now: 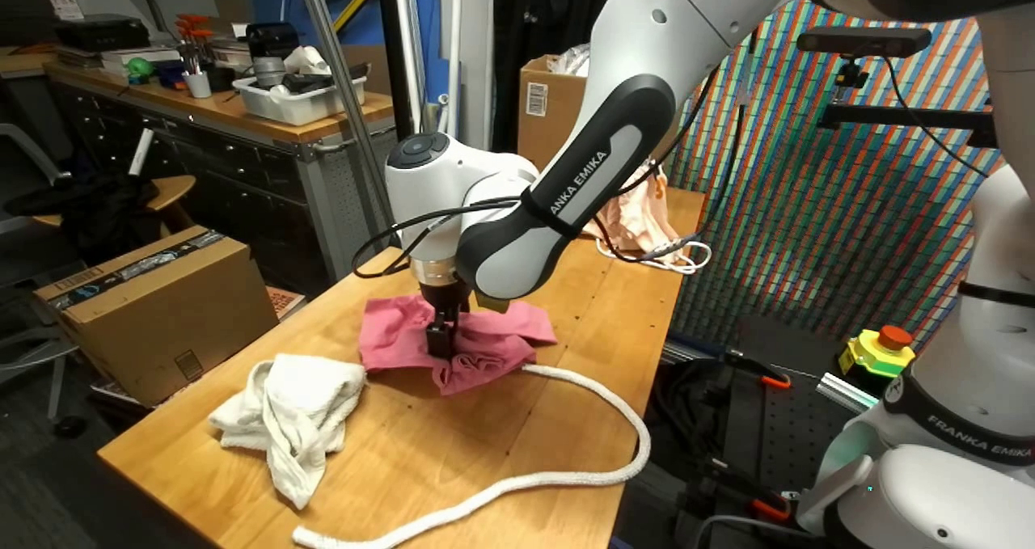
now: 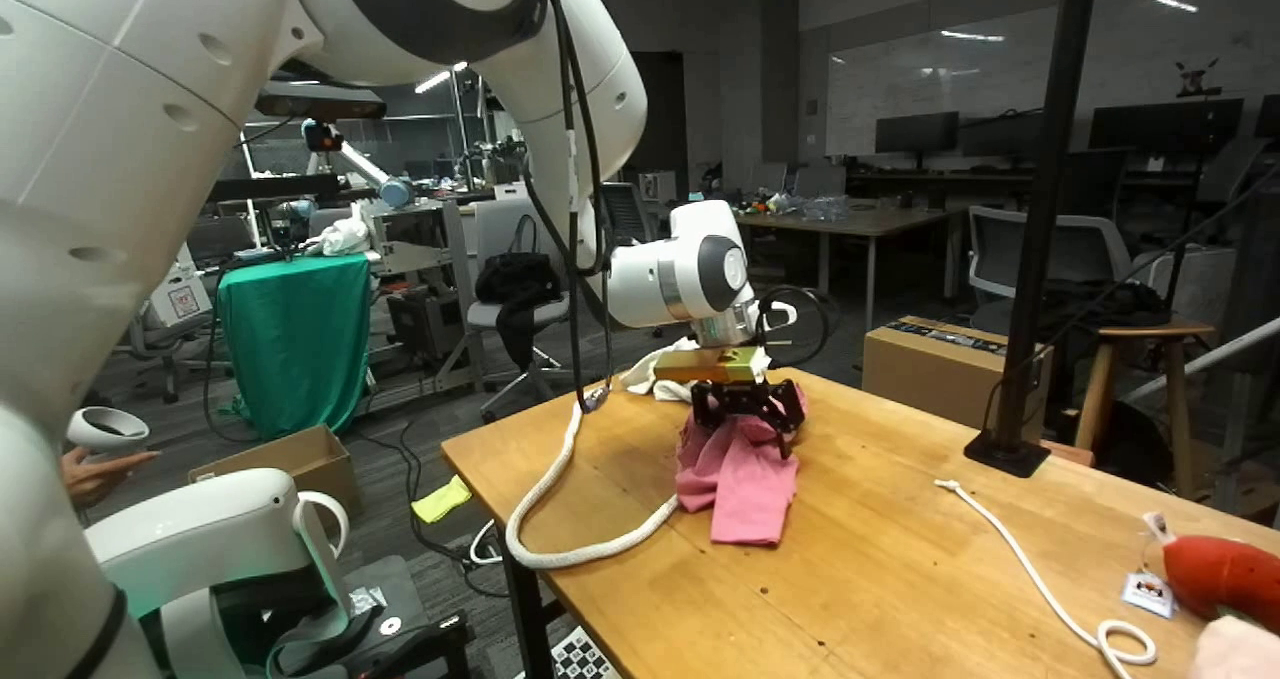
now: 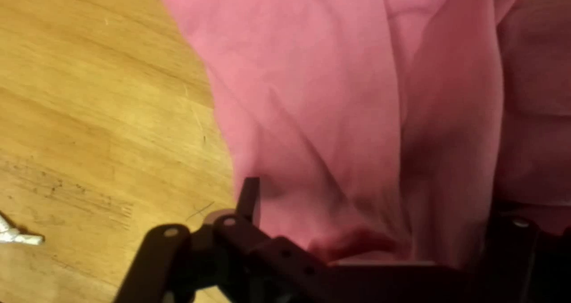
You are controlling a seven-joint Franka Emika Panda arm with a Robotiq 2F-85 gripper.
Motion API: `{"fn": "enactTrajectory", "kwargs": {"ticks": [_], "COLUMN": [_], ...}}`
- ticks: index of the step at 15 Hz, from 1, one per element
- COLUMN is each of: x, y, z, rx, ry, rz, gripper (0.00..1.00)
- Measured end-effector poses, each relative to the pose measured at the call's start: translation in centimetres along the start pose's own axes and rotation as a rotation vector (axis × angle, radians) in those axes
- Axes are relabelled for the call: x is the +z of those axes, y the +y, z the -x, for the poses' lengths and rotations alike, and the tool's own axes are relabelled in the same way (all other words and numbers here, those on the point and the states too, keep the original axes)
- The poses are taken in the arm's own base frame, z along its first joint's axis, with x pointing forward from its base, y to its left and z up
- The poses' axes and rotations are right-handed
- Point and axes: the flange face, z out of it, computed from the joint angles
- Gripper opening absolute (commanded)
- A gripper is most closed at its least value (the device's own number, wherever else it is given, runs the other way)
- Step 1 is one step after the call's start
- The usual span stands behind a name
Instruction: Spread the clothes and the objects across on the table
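Straddling the pink cloth [image 1: 493, 363], the claw [image 2: 745, 425] has its jaws spread wide with some of it between them; can't tell if they're actually touching it; it's all rumpled up on the table [image 1: 437, 448], white towel [image 1: 303, 407] bunched just beside it; rope [image 1: 558, 478] curves away from the pink cloth's edge; in an exterior view the cord [image 2: 1030, 569] and some red thing [image 2: 1225, 569] lie well apart from the pink cloth
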Motion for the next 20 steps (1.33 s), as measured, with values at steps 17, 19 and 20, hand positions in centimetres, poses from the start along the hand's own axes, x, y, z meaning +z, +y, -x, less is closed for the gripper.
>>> {"fn": "enactTrajectory", "kwargs": {"ticks": [17,19,20], "x": [-0.4,-0.6,-0.8], "y": [4.4,4.2,4.1], "z": [-5.6,-5.9,-6.0], "rx": [0.076,0.074,0.073], "ry": [0.067,0.071,0.073], "rz": [0.032,0.032,0.032], "gripper": [1.0,1.0,1.0]}}
